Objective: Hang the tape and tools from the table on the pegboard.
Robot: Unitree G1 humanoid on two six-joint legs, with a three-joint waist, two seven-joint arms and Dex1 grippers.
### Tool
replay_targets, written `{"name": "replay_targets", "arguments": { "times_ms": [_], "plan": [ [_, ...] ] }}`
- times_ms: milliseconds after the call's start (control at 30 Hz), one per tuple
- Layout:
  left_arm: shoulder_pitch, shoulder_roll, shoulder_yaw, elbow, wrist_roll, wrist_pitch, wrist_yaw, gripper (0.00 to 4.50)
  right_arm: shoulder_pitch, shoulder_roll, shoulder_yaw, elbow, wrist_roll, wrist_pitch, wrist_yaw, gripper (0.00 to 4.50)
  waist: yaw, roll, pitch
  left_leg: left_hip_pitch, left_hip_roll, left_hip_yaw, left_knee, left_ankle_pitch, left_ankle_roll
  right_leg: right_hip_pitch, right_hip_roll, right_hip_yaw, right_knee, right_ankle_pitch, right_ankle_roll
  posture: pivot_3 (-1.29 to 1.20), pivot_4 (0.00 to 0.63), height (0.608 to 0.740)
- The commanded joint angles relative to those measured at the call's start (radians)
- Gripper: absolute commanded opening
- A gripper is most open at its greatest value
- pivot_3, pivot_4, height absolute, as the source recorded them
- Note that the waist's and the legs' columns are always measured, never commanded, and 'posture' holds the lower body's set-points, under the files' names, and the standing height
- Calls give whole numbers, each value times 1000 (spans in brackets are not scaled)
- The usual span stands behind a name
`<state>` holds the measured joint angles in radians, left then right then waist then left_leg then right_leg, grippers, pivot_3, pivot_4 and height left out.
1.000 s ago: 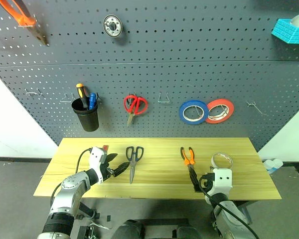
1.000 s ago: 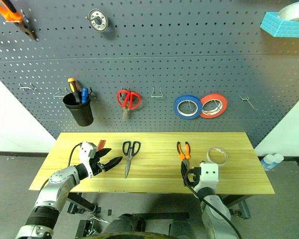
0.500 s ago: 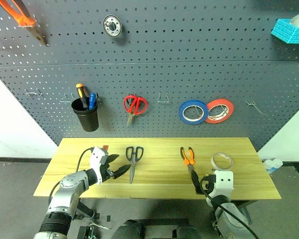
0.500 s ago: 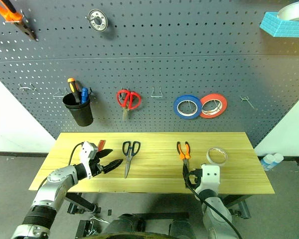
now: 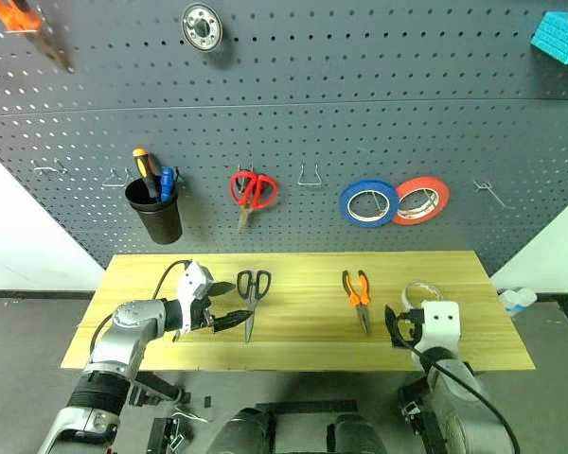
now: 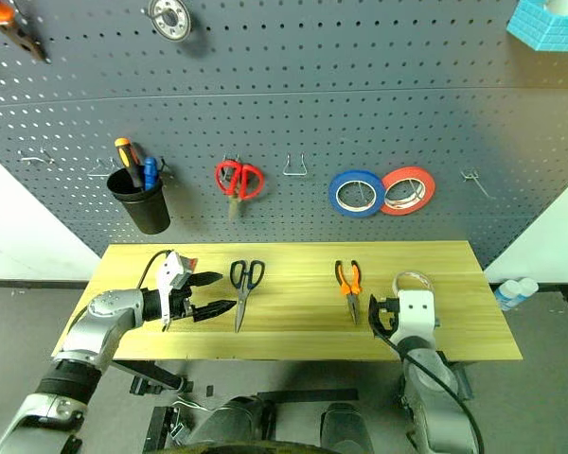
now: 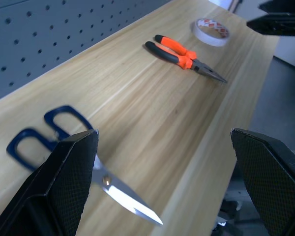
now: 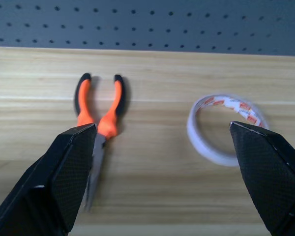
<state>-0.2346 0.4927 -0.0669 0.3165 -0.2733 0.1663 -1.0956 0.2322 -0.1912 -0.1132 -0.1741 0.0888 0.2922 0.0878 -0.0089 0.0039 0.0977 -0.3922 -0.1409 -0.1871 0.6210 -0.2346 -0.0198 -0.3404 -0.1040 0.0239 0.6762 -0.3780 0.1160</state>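
Nothing of the task is hung yet, judging by what lies flat; the long light-yellow wooden table (image 5: 293,326) carries the steel scissors with dark blue-black handles (image 5: 251,293) left of centre, the pliers with orange-and-black handles (image 5: 358,295) right of centre, and the small whitish translucent roll of tape (image 8: 225,129) just beyond the pliers toward the right end; a bit of red shows at the table's left end beside the left gripper (image 6: 206,295), probably the slim red-handled screwdriver (image 6: 188,264), mostly hidden, cannot confirm; the large dark grey perforated pegboard (image 5: 360,113) behind holds red-handled scissors (image 5: 253,192), a black cup with orange and blue screwdrivers (image 5: 155,203), a blue tape roll (image 5: 368,202) and a red tape roll (image 5: 420,200), plus bare metal hooks (image 5: 309,176) between scissors and rolls; left gripper spread wide, empty, hovering just beside the steel scissors with tips toward the blades; right gripper (image 8: 162,172) spread wide too, empty, low over the near edge, pliers and whitish tape in front of it between its fingers in the wrist view; my read: very start, approach stage only, no grasp made; all four items left to pick and hang.
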Motion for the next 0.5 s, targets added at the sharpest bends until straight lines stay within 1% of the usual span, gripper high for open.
{"name": "replay_targets", "arguments": {
  "times_ms": [33, 133, 267, 300, 467, 500],
  "plan": [
    [-41, 16, -7, 4, 3, -3, -31, 4476, -56, -23, -9, 16, -16, 35, 1, 4500, -6, -2, 12, 0, 0, 0, 0, 0, 0, -1, 0, 0, 0, 0, 0, -43, 151, 715],
    [-42, 30, 1, -37, -11, 28, -46, 4476, -96, -42, -14, 33, -8, 63, 18, 4500, -13, -3, 32, 0, 0, 0, -1, 0, 0, -1, 0, 0, 0, 0, 0, -33, 188, 715],
    [-24, 49, 3, -98, -21, 67, -61, 4476, -152, -71, -20, 79, 1, 87, 51, 4500, -12, -6, 62, -1, 1, 1, -2, 0, 0, -2, -1, 0, 0, 1, 0, -26, 212, 715],
    [-15, 57, 7, -121, -26, 80, -64, 4476, -162, -77, -23, 86, 1, 96, 55, 4500, -12, -6, 68, -1, 1, 1, -2, 0, 0, -2, -1, 0, 0, 1, 0, -21, 230, 715],
    [33, 87, 22, -228, -55, 144, -59, 4476, -226, -122, -29, 154, -3, 111, 95, 4500, -11, -8, 107, -3, 1, 2, -4, 1, 0, -4, -2, 0, 0, 1, -1, -3, 266, 715],
    [47, 93, 24, -249, -60, 156, -56, 4476, -243, -133, -30, 178, -5, 108, 102, 4500, -11, -8, 110, -4, 1, 2, -4, 1, 0, -5, -2, 0, 0, 1, -1, 3, 270, 715]
  ]
}}
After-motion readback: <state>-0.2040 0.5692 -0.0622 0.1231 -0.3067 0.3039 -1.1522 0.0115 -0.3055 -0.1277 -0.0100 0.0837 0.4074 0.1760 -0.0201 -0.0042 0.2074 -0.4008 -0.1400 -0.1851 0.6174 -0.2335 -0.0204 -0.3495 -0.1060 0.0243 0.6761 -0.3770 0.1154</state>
